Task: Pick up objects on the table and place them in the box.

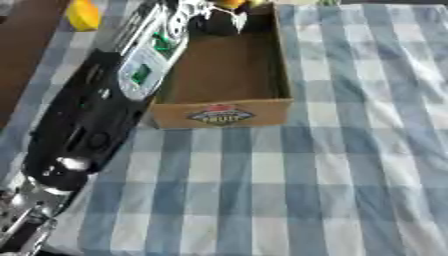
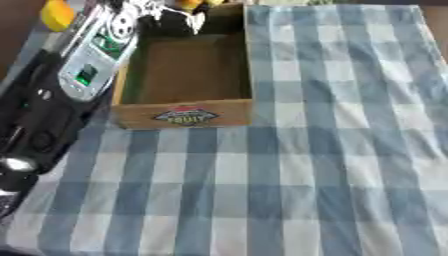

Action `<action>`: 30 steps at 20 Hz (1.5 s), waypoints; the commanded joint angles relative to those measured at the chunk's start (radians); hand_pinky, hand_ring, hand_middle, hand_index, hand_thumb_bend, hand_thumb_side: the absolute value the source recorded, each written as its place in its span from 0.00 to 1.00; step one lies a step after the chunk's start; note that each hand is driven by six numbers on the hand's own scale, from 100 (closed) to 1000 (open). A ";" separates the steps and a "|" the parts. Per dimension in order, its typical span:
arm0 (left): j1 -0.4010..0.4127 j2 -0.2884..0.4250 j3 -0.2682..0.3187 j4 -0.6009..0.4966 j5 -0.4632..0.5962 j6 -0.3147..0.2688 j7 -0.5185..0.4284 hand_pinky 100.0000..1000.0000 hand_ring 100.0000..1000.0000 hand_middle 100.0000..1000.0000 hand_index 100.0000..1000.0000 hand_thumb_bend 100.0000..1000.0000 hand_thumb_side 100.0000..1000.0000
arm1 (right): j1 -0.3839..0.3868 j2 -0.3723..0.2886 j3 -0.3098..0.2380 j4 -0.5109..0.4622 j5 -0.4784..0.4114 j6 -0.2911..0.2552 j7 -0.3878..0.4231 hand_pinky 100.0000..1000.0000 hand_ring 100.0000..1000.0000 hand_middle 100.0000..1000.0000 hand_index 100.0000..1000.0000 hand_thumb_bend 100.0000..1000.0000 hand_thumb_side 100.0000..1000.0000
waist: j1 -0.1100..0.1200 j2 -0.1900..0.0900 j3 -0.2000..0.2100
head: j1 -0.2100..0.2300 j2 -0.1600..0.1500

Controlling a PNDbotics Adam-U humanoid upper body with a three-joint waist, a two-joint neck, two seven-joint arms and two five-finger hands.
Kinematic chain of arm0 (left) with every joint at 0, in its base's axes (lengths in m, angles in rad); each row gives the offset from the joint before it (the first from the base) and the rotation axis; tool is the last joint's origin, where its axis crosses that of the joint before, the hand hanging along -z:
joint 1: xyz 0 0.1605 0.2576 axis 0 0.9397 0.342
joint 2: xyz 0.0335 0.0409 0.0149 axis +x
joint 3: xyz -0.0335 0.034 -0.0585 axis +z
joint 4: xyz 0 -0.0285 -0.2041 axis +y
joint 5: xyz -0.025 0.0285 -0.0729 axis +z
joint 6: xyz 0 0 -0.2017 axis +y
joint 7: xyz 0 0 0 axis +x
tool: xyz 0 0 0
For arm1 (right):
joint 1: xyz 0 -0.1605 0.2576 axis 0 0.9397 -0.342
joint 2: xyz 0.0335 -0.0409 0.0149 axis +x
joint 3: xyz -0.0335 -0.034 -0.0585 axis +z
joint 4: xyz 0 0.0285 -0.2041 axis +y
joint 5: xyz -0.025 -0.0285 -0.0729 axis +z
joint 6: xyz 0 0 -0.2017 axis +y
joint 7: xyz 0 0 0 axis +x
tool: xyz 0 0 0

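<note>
Now our left hand (image 1: 219, 12) reaches over the box's (image 1: 262, 107) far edge; we cannot tell its fingers; next, lower and release.

The left hand (image 1: 213, 12) is mostly cut off by the top edge, over the far end of the box (image 1: 224, 114), so how its fingers sit cannot be told. A small orange thing (image 1: 230, 3) beside the hand is cut by the top edge too. The arm (image 1: 96, 120) hides the box's left wall. The label (image 2: 185, 116) on the box's near wall is too blurry to read fully. A yellow thing (image 1: 83, 14) at far left is blurry.
</note>
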 commanded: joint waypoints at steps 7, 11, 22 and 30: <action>0.021 -0.072 -0.006 0.091 -0.072 -0.020 0.009 0.65 0.54 0.47 0.61 0.00 0.00 | -0.002 -0.012 -0.012 -0.016 -0.006 -0.001 -0.003 0.78 0.84 0.61 0.80 0.06 0.38 | 0.000 -0.021 0.005 | -0.010 -0.011; 0.035 -0.073 -0.015 0.107 -0.079 -0.030 -0.024 0.75 0.72 0.67 0.83 0.15 0.02 | 0.000 -0.011 -0.012 -0.016 -0.006 -0.001 -0.003 0.78 0.84 0.61 0.80 0.06 0.38 | 0.001 -0.022 0.005 | -0.011 -0.011; 0.040 -0.052 0.008 0.071 -0.181 -0.023 -0.029 0.93 0.89 0.82 0.93 0.55 0.45 | 0.006 -0.008 -0.012 -0.016 -0.005 0.004 -0.002 0.78 0.84 0.61 0.80 0.06 0.39 | 0.005 -0.024 0.005 | -0.013 -0.007; -0.004 0.095 0.081 -0.064 -0.115 0.018 -0.030 0.90 0.87 0.80 0.91 0.38 0.36 | 0.018 -0.020 -0.020 -0.016 0.002 0.003 -0.009 0.78 0.84 0.61 0.80 0.06 0.38 | 0.022 -0.035 0.009 | -0.038 0.005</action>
